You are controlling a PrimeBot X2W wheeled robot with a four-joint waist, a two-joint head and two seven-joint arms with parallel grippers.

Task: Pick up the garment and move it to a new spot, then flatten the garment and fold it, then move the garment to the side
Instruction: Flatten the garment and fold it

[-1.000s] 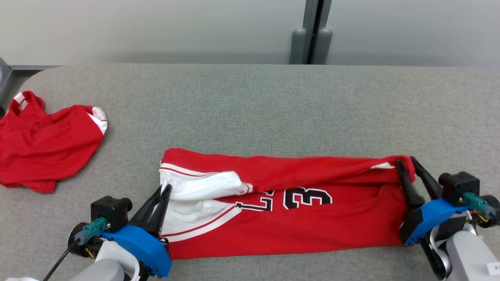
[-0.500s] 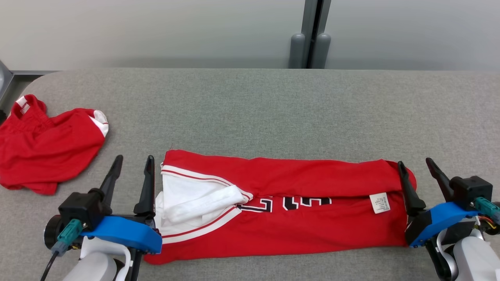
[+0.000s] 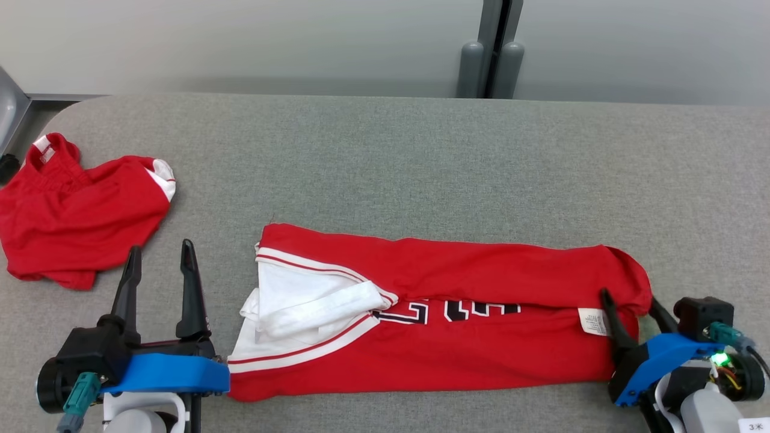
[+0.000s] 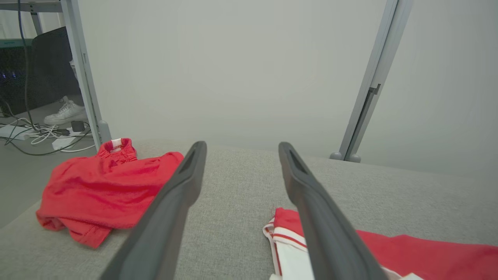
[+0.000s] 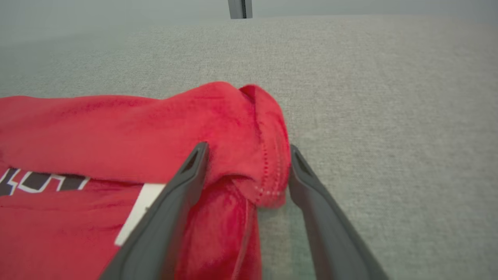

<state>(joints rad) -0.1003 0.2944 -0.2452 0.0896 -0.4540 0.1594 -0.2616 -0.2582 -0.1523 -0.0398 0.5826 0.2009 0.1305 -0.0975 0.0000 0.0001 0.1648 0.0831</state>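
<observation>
Jersey (image 3: 445, 313) lies folded lengthwise on the near table (image 3: 421, 156), soft, light and floppy, so pinch both layers at the end corners; your left gripper (image 3: 160, 246) stands spread just beside its white-trimmed end, the right gripper (image 3: 628, 297) spread astride the other end

Place: a lab or test cell, not a home.
Work surface: one long table (image 3: 385, 150) covered in grey felt-like cloth, with a rounded far left corner.
Enclosure: plain pale partition panels (image 3: 240, 42) stand right behind the table's far edge, joined by a grey metal post (image 4: 367, 97).
Floor past the table's left edge: bare grey, with loose cables (image 4: 39, 134) and a white power strip (image 4: 58, 143).
Person: a white sneaker (image 4: 66, 112) stands beside the cables.
</observation>
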